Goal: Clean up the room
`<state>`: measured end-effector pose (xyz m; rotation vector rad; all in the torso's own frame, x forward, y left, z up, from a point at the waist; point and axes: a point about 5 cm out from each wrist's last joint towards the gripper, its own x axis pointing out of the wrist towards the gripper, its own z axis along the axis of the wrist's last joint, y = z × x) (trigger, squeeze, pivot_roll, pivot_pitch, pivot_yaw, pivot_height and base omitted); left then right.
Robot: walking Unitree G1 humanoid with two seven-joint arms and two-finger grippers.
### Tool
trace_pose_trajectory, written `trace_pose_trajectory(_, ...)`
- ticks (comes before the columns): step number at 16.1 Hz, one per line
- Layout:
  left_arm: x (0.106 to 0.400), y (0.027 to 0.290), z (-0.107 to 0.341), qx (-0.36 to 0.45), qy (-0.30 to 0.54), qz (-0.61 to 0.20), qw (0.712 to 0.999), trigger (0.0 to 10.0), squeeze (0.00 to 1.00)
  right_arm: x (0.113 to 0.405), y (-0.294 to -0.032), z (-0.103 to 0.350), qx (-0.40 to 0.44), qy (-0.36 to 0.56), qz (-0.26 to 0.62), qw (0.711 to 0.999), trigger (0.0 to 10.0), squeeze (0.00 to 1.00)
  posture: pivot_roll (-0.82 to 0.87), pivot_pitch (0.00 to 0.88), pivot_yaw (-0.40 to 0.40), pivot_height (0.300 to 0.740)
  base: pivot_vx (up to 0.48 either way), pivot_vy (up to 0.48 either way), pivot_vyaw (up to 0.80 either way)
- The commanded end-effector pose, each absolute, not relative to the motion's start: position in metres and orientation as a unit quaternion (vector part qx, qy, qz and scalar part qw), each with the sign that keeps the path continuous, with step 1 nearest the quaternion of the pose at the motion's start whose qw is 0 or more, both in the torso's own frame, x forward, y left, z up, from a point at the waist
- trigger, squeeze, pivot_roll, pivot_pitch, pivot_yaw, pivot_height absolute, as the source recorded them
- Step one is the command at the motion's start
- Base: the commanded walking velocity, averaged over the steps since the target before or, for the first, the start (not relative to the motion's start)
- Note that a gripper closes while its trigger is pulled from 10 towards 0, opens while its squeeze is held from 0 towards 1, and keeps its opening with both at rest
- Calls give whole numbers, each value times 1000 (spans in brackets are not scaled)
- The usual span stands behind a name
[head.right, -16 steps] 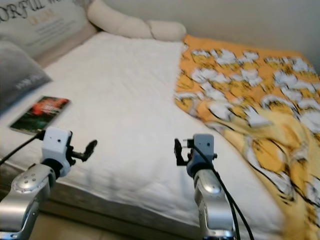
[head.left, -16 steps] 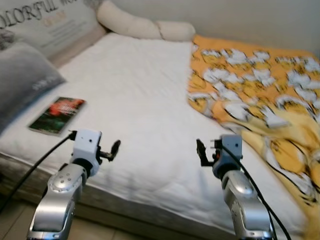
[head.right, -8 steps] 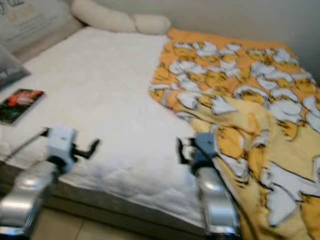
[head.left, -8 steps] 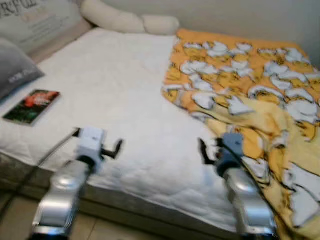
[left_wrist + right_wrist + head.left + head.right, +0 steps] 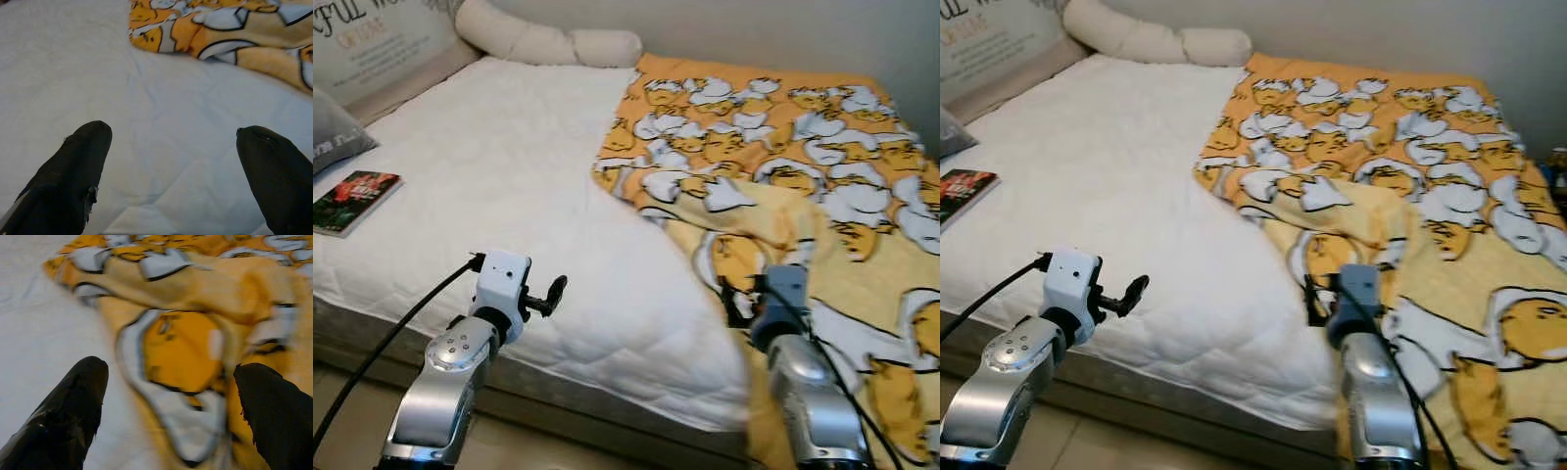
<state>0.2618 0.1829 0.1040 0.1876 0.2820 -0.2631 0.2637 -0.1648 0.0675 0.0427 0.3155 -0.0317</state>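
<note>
The orange-and-yellow cartoon-print blanket (image 5: pixel 783 166) lies rumpled and folded back over the right half of the white quilted bed (image 5: pixel 509 186), its near edge bunched and spilling over the bed's front, so the tidying looks barely begun: nothing is gripped and the cover awaits straightening. The right gripper (image 5: pixel 168 396) hovers just above the blanket's crumpled fold with its jaws spread wide and empty; the left gripper (image 5: pixel 171 166) hangs over bare mattress near the front edge, its jaws likewise parted and empty. A dark paperback book with a red cover picture (image 5: pixel 354 201) lies at the bed's left side, apparently also left to put away, beside a grey pillow (image 5: pixel 335 137) cut off by the frame. A long cream bolster (image 5: pixel 543 39) lies along the far end by the wall. The lettered headboard (image 5: pixel 382 44) is cropped and its words only partly readable, and the right wrist view is blurred.
</note>
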Motion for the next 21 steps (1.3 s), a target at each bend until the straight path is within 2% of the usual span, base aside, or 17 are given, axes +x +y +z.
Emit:
trace_pose_trajectory(1, 261, 189, 107, 98, 138, -126, 978, 10000, 0, 264, -165, 69, 17, 160, -27, 987, 10000, 1000, 8, 0, 2, 740, 0, 0, 0)
trace_pose_trajectory(4, 259, 189, 107, 95, 138, -134, 977, 10000, 0, 265, -186, 70, -18, 167, -87, 982, 10000, 1000, 8, 0, -1, 740, 0, 0, 0)
trace_pose_trajectory(6, 255, 186, 105, 105, 145, -171, 969, 10000, 0, 264, -213, 66, -37, 186, -145, 971, 10000, 1000, 25, 0, -10, 740, 0, 0, 0)
trace_pose_trajectory(8, 254, 187, 107, 112, 146, -186, 965, 10000, 0, 264, -219, 63, -24, 197, -153, 968, 10000, 1000, 31, 0, -9, 740, 0, 0, 0)
trace_pose_trajectory(10, 251, 185, 107, 118, 154, -217, 957, 10000, 0, 268, -226, 56, 36, 231, -156, 960, 10000, 1000, 21, 0, 5, 740, 0, 0, 0)
trace_pose_trajectory(11, 251, 184, 107, 120, 156, -226, 954, 10000, 0, 270, -233, 57, 2, 235, -152, 960, 10000, 1000, 13, 0, 8, 740, 0, 0, 0)
trace_pose_trajectory(12, 251, 184, 107, 121, 157, -231, 953, 10000, 0, 271, -235, 56, 3, 244, -145, 959, 10000, 1000, 7, 0, 10, 740, 0, 0, 0)
trace_pose_trajectory(15, 252, 182, 104, 126, 163, -252, 946, 10000, 0, 272, -256, 41, -46, 322, -130, 937, 10000, 976, -9, 0, 10, 740, 0, 0, 0)
trace_pose_trajectory(16, 252, 181, 103, 128, 164, -259, 943, 10000, 0, 272, -264, 37, -58, 340, -140, 928, 10000, 0, -8, 0, 8, 740, 0, 0, 0)
trace_pose_trajectory(19, 251, 180, 102, 133, 168, -271, 939, 10000, 0, 272, -276, 32, -44, 357, -150, 921, 10000, 0, -5, 0, 4, 740, 0, 0, 0)
trace_pose_trajectory(20, 250, 181, 101, 132, 171, -274, 937, 10000, 0, 272, -280, 29, -30, 364, -149, 919, 7686, 0, -5, 0, 4, 740, 0, 0, 0)
trace_pose_trajectory(21, 249, 181, 100, 132, 175, -278, 935, 10000, 0, 271, -280, 27, -19, 369, -147, 918, 3765, 0, -4, 0, 5, 740, 0, 0, 0)
